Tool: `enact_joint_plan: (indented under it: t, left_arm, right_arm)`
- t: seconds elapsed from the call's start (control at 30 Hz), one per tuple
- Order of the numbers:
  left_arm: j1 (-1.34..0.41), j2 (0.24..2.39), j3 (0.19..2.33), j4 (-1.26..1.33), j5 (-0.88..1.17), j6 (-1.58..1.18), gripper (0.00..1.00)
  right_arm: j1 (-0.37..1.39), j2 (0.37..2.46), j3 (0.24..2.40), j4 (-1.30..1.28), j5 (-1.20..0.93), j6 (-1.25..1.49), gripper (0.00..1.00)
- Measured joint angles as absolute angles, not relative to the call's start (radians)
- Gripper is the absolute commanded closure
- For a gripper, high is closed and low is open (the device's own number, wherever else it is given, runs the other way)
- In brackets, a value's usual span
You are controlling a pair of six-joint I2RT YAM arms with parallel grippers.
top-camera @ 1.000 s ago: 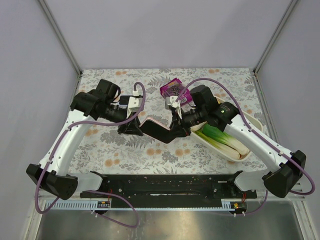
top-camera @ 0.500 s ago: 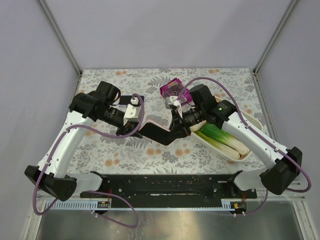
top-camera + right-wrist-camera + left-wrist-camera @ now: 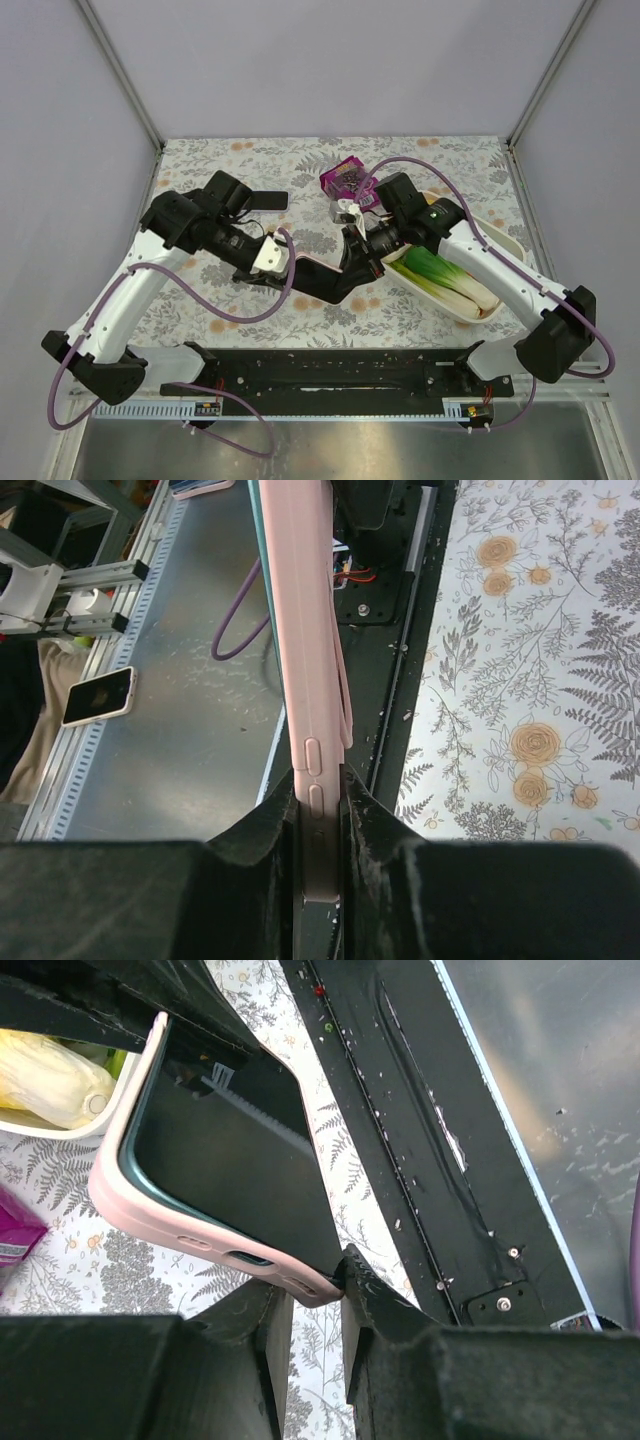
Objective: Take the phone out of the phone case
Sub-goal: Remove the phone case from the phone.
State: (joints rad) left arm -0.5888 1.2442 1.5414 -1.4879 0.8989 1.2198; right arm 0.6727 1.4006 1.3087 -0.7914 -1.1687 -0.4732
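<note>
The phone [image 3: 318, 278], dark screen up, sits in a pink case and hangs above the floral table between both grippers. My right gripper [image 3: 352, 270] is shut on its right end. In the right wrist view the case [image 3: 300, 630] runs edge-on out of my right gripper [image 3: 318, 785], side buttons between the pads. In the left wrist view the screen [image 3: 220, 1150] and pink case [image 3: 150, 1210] show. My left gripper [image 3: 315, 1285] is nearly shut, with the case's near corner between its fingertips. It also shows in the top view [image 3: 283, 270].
A white tray [image 3: 500, 240] holding a leek [image 3: 450, 275] lies at the right. A purple packet [image 3: 345, 178] lies behind the grippers. The black rail [image 3: 330, 365] runs along the near edge. Another phone [image 3: 95, 695] lies on the metal surface below.
My left arm has swung toward the near edge and turned its wrist, so its fingers now meet the phone's left corner from below. The phone has shifted slightly nearer. The right gripper keeps its hold.
</note>
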Motion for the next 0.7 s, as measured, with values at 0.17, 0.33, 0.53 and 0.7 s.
enact_joint_plan:
  t: [0.17, 0.33, 0.53, 0.7]
  left_arm:
    - [-0.622, 1.253, 1.576, -1.522, 0.848, 1.253, 1.00]
    - [-0.632, 1.266, 1.589, -1.533, 0.836, 1.282, 1.00]
    - [-0.632, 1.265, 1.589, -1.533, 0.836, 1.255, 1.00]
    - [-0.635, 1.222, 1.541, -1.465, 0.825, 1.171, 1.00]
  right_arm:
    - [0.673, 1.414, 1.309, -0.794, -1.201, -0.477, 1.00]
    - [0.667, 1.415, 1.309, -0.811, -1.214, -0.471, 1.00]
    - [0.666, 1.415, 1.308, -0.811, -1.217, -0.468, 1.00]
    - [0.667, 1.415, 1.306, -0.812, -1.222, -0.461, 1.00]
